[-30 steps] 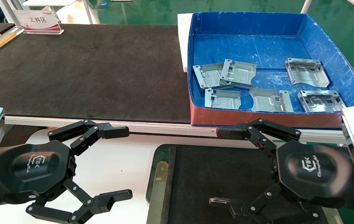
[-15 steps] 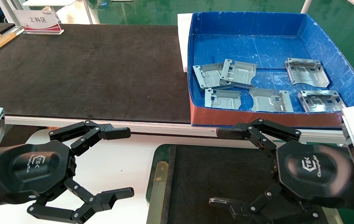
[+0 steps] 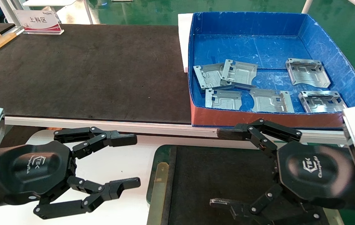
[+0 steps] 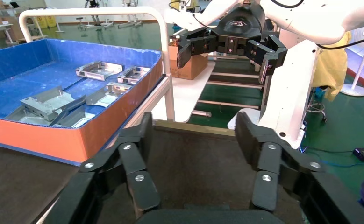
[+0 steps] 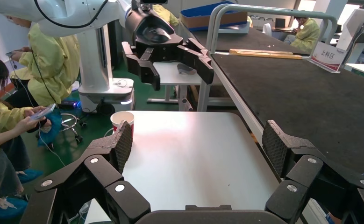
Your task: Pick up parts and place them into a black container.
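Several silver-grey stamped parts (image 3: 239, 74) lie in the blue box (image 3: 252, 23) at the back right; they also show in the left wrist view (image 4: 49, 102). The black container (image 3: 214, 175) sits empty at the front centre, with a green rim and a brass strip. My left gripper (image 3: 135, 160) is open and empty over the white table, left of the container. My right gripper (image 3: 219, 168) is open and empty over the container's right part, in front of the box. The left wrist view shows my left gripper (image 4: 194, 128) open over the container floor (image 4: 194, 163).
A long black mat (image 3: 86, 68) covers the table left of the blue box. A sign (image 3: 38, 21) stands at the back left. In the right wrist view a paper cup (image 5: 122, 117) stands on the white table (image 5: 194, 158), with people seated farther off.
My left gripper's fingers have drawn closer together and shifted slightly right; it stays open. The right arm and the parts have not moved.
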Controlling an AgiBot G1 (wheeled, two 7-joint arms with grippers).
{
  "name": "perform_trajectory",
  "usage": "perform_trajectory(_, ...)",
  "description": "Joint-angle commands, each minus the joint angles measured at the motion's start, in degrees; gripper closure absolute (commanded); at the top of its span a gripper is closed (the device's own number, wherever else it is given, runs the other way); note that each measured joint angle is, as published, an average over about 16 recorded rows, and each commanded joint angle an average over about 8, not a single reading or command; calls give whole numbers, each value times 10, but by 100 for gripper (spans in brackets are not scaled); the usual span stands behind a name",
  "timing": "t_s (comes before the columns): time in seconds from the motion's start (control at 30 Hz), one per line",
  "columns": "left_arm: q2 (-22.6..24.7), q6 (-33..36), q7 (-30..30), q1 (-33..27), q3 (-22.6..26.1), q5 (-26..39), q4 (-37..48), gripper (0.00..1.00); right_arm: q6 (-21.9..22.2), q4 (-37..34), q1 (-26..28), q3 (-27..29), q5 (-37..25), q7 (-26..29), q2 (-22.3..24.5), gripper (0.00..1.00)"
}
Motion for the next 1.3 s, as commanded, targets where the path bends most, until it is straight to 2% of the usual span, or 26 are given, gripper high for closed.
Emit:
perform_trajectory(0.03,0,0,0,0,0,0,0,100,0,0,0,0,0,0,0,0)
perform_trajectory(1.03,0,0,0,0,0,0,0,100,1,-1,0,0,0,0,0,0)
perform_trajectory(1.23,0,0,0,0,0,0,0,100,10,-23,12,3,-8,-9,-4,0)
perform_trajectory(1.27,0,0,0,0,0,0,0,97,12,-32,17,3,-12,-12,-6,0)
perform_trajectory(1.3,0,0,0,0,0,0,0,85,14,-42,23,3,-16,-15,-8,0)
